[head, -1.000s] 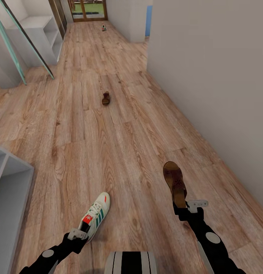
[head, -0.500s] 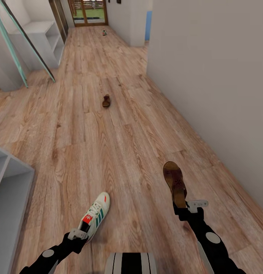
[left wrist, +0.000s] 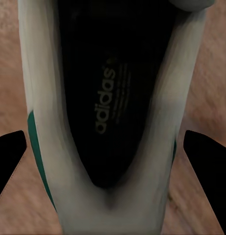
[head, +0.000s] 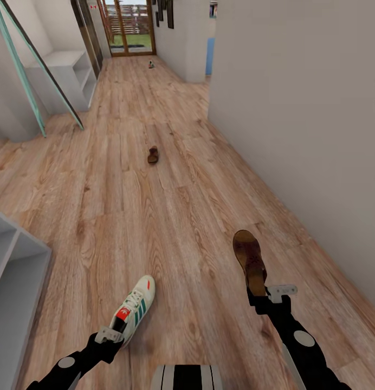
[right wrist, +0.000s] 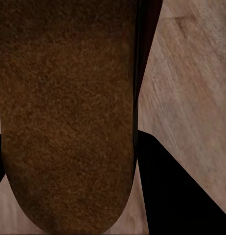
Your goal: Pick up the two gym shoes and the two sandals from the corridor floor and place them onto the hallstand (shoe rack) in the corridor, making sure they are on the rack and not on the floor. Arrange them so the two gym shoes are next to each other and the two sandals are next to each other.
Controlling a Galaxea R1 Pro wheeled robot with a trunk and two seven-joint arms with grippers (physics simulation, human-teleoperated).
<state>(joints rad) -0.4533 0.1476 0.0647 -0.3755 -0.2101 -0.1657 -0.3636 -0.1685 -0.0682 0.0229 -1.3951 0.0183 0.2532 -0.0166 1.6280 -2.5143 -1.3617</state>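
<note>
White leather and brown suede are both in hand: the left end effector (head: 112,331) is closed on the heel of a sneaker (head: 134,307), and the right end effector (head: 263,296) is closed on the heel end of a sandal (head: 250,261). In the left wrist view the sneaker (left wrist: 110,122) sits between two dark fingers (left wrist: 9,156), pressed at its sides; in the right wrist view the sandal's mottled footbed (right wrist: 69,112) lies across the frame with a dark finger (right wrist: 176,191) beside it.

The step in hand looks like carrying, with one shoe of each pair picked up. A second sandal (head: 153,155) lies on the wood floor (head: 171,206) well ahead down the corridor, and a small shoe-like shape (head: 150,64), too far off to make out, sits near the glass door at the end. A pale grey shelf unit (head: 17,281) shows at the left edge of the head view, close to the left arm; this is probably the shoe rack.

Next, I judge, the robot needs to turn toward that rack and set both shoes on a shelf, leaving room beside each for its mate, then go after the two on the floor.

Both arms reach forward and low, forearms angled inward, each shoe pointing away from the body with its toe outward.
</note>
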